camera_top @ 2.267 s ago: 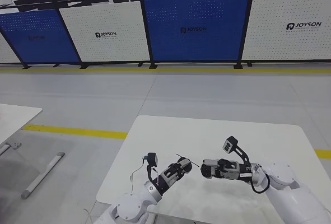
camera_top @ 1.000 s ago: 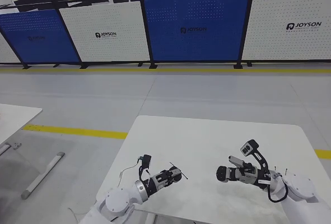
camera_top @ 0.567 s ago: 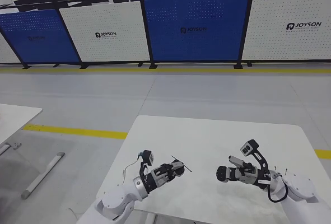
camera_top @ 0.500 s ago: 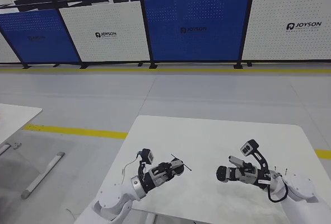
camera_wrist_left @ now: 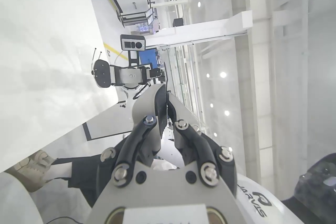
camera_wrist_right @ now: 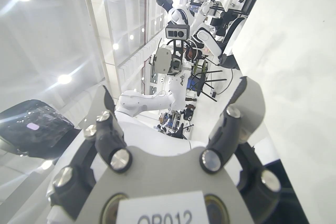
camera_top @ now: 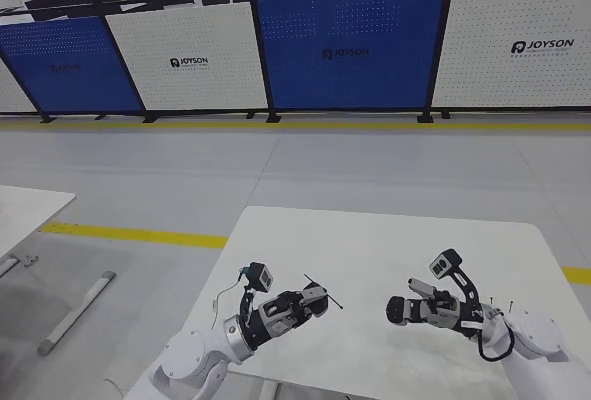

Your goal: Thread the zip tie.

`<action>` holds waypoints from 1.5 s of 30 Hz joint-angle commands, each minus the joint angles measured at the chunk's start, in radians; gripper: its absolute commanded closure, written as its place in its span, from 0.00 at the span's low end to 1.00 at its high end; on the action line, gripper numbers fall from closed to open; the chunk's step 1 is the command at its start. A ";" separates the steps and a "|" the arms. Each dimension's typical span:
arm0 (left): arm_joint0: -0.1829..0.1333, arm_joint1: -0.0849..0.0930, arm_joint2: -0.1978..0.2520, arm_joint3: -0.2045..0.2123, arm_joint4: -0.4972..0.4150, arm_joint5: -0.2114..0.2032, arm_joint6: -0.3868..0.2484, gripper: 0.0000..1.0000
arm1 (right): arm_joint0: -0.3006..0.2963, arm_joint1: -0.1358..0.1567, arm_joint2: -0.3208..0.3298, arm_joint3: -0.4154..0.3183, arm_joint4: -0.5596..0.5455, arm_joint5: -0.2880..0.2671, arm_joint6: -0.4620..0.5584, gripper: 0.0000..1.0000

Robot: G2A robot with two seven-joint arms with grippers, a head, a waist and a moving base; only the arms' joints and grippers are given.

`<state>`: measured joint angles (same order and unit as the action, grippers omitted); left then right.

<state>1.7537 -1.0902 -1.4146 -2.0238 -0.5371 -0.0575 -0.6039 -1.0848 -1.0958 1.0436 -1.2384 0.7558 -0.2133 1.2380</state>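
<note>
Zip tie (camera_top: pixel 332 299) clamped in left fingers (camera_wrist_left: pixel 148 104), top view; right fingers (camera_wrist_right: pixel 249 96) spread, wrist cam.

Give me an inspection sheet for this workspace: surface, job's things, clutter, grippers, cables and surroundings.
Surface: white table.
Job's things: zip tie, thin and black, sticking out of the left gripper.
Clutter: two small dark bits sticking up from the right arm; cannot tell what.
Grippers: left gripper shut on the zip tie; right gripper open, apart from it.
Cables: thin cable at the left wrist.
Surroundings: blue and white panels, yellow floor line.
</note>
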 commanded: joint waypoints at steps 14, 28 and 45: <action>-0.117 -0.014 0.163 0.208 0.299 0.095 0.218 1.00 | 0.000 0.000 0.000 0.000 0.000 0.000 0.000 0.00; -0.140 -0.021 0.195 0.236 0.313 0.094 0.254 1.00 | 0.000 0.000 0.000 0.000 0.000 0.000 0.000 0.00; 0.023 -0.005 0.113 0.047 0.209 -0.177 0.173 1.00 | 0.000 0.000 0.000 0.000 0.000 0.000 0.000 0.00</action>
<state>1.7772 -1.0949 -1.3018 -1.9775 -0.3283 -0.2351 -0.4312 -1.0848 -1.0958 1.0436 -1.2384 0.7558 -0.2133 1.2380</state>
